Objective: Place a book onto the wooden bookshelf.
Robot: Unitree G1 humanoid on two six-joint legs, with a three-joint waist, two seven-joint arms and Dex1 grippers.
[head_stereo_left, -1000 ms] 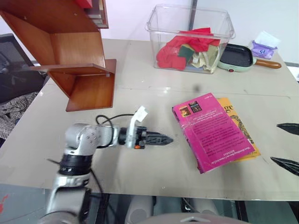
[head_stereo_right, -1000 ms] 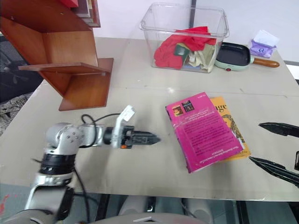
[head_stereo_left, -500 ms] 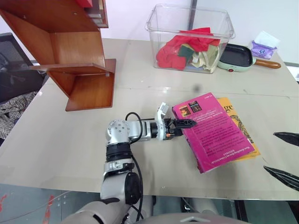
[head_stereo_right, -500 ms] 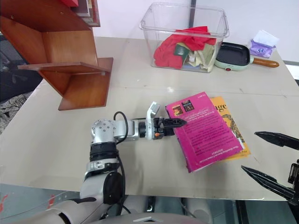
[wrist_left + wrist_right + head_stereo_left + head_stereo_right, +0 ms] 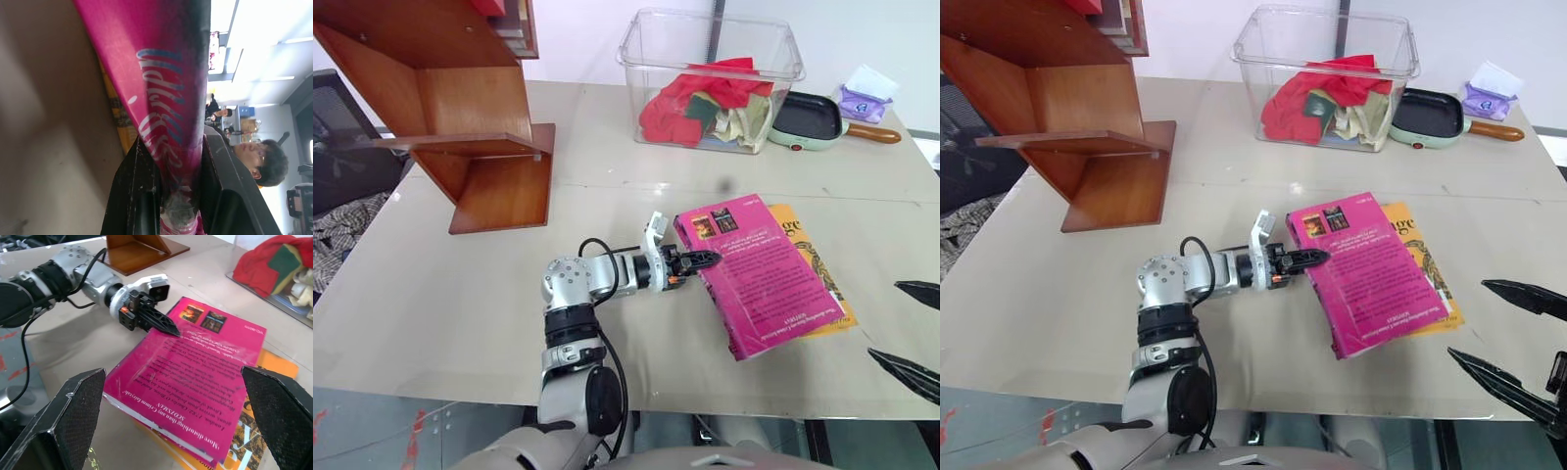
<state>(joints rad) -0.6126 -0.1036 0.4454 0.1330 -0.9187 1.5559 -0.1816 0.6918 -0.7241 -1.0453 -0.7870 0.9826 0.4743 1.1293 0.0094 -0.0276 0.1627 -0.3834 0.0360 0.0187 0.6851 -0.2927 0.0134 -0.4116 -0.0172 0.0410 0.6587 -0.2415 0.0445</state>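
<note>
The thick magenta-pink book (image 5: 759,279) lies flat on the table, back cover up, on top of a yellow-orange book (image 5: 815,257). My left gripper (image 5: 700,259) reaches in level from the left and is shut on the pink book's near-left edge. In the left wrist view the book's pink spine (image 5: 166,98) is pinched between the two black fingers (image 5: 132,196). My right gripper (image 5: 911,331) hovers open at the table's right edge, apart from the book. The wooden bookshelf (image 5: 480,108) stands at the far left of the table.
A clear plastic bin (image 5: 710,73) of red and beige cloths stands at the back centre. A small green pan (image 5: 813,119) and a purple tissue pack (image 5: 867,98) lie to its right. People (image 5: 254,156) show beyond the table in the left wrist view.
My left arm swung right across the table to the pink book, and its fingers closed on the book's edge. The right gripper stayed open and nearly still.
</note>
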